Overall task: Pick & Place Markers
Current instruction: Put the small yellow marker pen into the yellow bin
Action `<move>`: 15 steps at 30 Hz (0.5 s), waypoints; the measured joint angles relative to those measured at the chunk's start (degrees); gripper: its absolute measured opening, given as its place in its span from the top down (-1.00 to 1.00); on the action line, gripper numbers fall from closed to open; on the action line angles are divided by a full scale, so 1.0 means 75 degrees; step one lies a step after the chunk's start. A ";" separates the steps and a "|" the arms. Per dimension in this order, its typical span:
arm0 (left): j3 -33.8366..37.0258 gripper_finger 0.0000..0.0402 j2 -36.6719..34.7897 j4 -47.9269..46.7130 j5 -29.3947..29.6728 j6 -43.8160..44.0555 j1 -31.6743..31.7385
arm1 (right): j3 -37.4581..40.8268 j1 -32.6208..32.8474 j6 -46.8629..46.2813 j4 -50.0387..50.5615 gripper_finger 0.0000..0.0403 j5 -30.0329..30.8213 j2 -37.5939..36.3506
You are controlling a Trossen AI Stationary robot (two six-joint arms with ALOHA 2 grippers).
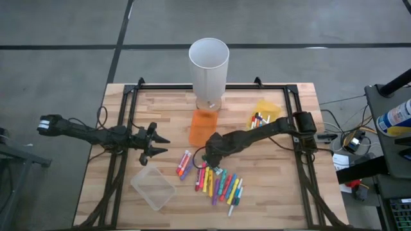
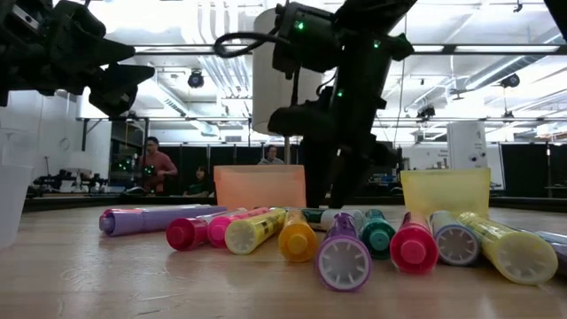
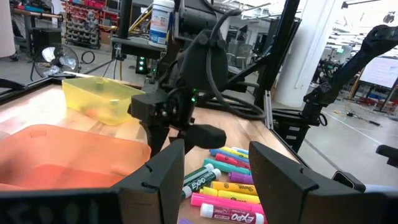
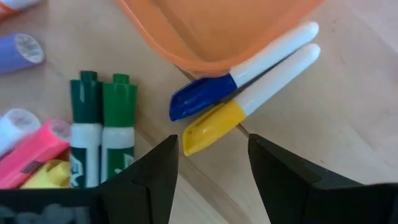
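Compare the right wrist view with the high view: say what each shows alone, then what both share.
Only the right wrist view shows a blue-capped marker and a yellow-capped marker lying side by side at the orange bin's edge. Only the high view shows the white cylinder, the clear bin, the yellow bin and the left gripper, open. Both show the orange bin, the marker pile and the open right gripper.

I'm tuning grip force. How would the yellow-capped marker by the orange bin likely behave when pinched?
The yellow-capped marker looks stiff and light. Its round, smooth barrel could roll or slip sideways. It lies against the blue-capped marker, which may shift too. The right gripper hovers open above it.
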State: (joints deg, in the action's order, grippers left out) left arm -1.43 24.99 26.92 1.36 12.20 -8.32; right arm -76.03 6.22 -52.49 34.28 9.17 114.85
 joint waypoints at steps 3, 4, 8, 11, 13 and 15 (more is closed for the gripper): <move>0.0001 0.13 0.0000 0.0000 -0.0001 0.0001 -0.0002 | 0.0001 0.0000 -0.0014 -0.0008 0.07 0.0002 0.0049; 0.0000 0.13 0.0000 0.0000 0.0000 0.0000 -0.0002 | 0.0003 0.0000 -0.0019 0.0009 0.07 0.0021 0.0049; 0.0003 0.13 0.0000 0.0000 -0.0002 -0.0002 -0.0001 | -0.0011 0.0000 -0.0037 0.0009 0.07 0.0304 0.0049; 0.0000 0.13 0.0000 0.0002 -0.0002 -0.0002 -0.0002 | -0.0084 -0.0032 -0.0038 -0.0020 0.07 0.0437 0.0041; 0.0000 0.13 0.0000 0.0000 0.0001 0.0001 -0.0002 | -0.0087 -0.0073 -0.0023 -0.0012 0.07 0.0451 0.0037; 0.0000 0.13 0.0000 0.0000 0.0001 -0.0002 0.0001 | -0.0059 -0.0098 -0.0018 0.0007 0.07 0.0457 0.0037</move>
State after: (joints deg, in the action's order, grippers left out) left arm -1.43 24.99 26.92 1.37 12.19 -8.32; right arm -76.47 5.48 -52.63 34.33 12.59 115.13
